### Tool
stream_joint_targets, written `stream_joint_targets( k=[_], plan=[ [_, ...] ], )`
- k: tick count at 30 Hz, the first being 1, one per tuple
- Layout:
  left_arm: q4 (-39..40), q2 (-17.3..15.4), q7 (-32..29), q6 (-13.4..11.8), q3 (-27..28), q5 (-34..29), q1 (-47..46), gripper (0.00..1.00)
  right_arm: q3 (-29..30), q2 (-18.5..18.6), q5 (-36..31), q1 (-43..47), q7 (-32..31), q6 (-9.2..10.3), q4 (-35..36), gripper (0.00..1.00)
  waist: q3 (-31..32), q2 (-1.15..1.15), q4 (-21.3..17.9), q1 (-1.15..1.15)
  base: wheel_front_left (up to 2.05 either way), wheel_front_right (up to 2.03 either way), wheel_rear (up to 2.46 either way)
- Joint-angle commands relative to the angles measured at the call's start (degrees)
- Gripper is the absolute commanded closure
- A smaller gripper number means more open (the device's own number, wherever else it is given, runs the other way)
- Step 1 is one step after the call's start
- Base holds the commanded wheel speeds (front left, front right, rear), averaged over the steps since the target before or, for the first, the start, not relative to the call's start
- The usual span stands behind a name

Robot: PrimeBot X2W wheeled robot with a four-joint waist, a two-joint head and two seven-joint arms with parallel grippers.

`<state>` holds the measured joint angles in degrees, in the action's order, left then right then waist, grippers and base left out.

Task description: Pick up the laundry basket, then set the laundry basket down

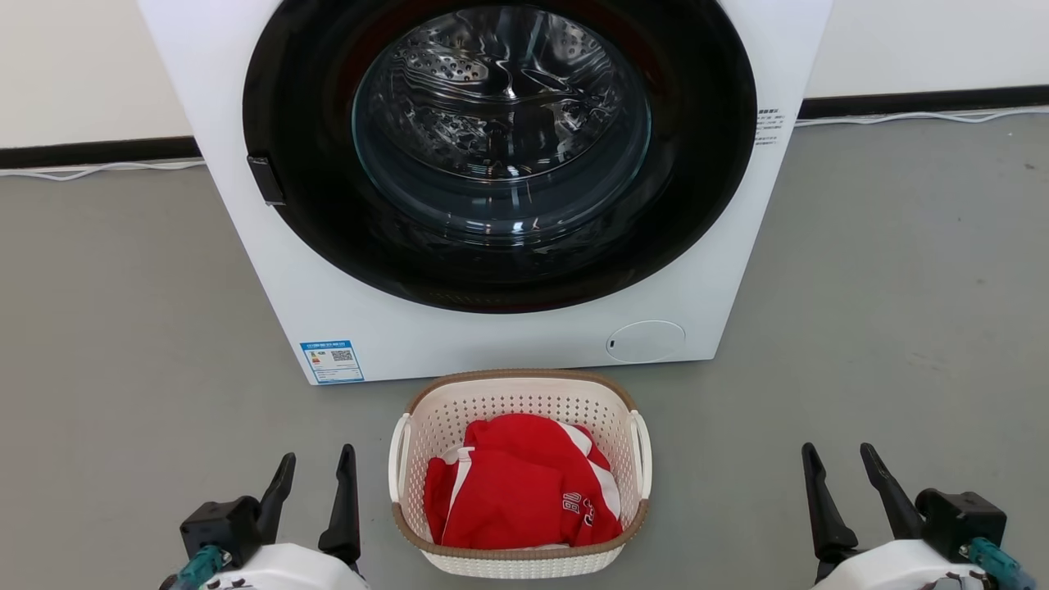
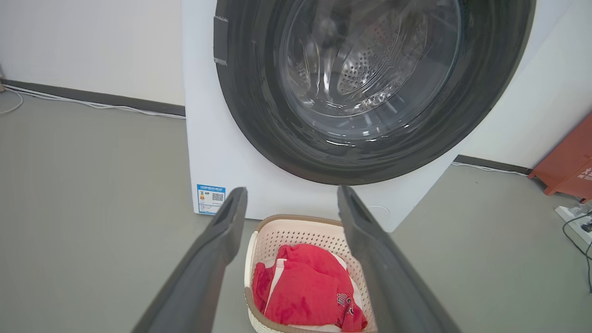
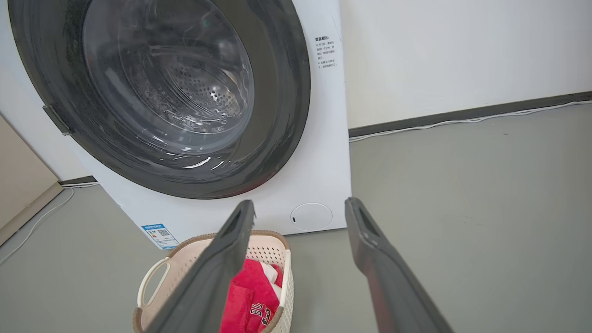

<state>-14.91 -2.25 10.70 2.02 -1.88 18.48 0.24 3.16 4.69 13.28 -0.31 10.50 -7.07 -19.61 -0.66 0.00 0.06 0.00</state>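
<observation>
The laundry basket (image 1: 524, 400), cream-white with holes, a brown rim and white loop handles, sits on the grey floor just in front of the washer, holding red and white clothing (image 1: 520, 483). My left gripper (image 1: 318, 467) hovers open to the basket's left, apart from it. Farther off to the basket's right, my right gripper (image 1: 840, 463) is open too. In the left wrist view the basket (image 2: 296, 231) lies between and beyond the left gripper (image 2: 291, 196). In the right wrist view the basket (image 3: 189, 254) sits at lower left, partly behind the left finger of the right gripper (image 3: 300, 210).
A big white washing machine (image 1: 459, 336) with a black round door stands directly behind the basket. White cables (image 1: 918, 117) run along the wall's dark baseboard. An orange-red object (image 2: 569, 162) and a power strip (image 2: 576, 221) lie at the right of the left wrist view.
</observation>
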Motion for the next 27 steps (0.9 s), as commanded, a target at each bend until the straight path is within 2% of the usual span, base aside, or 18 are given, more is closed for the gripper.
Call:
stream_joint_targets(
  k=[1, 20, 27],
  plan=[
    [1.38, -0.56, 0.90, -0.39, 1.40, -2.11, -1.44, 0.00, -1.27, 0.88, -2.12, -2.48, 1.18, -0.35, 0.90, 0.00, -0.01, 0.00, -0.03, 0.00, 0.00, 0.00, 0.00],
    [0.75, -0.67, 4.30, -0.56, 1.35, -16.02, -1.72, 0.00, -1.83, 1.22, -16.64, -2.64, 4.50, -0.42, 0.44, 0.00, -0.38, 0.00, -0.16, 0.00, 0.00, 0.00, 0.00],
    [0.49, -0.65, 4.30, -0.39, 1.58, -15.98, -1.58, 0.00, -1.71, 1.08, -16.43, -2.56, 4.50, -0.42, 0.36, 0.00, -0.39, 0.00, -0.15, 0.00, 0.00, 0.00, 0.00]
  ],
)
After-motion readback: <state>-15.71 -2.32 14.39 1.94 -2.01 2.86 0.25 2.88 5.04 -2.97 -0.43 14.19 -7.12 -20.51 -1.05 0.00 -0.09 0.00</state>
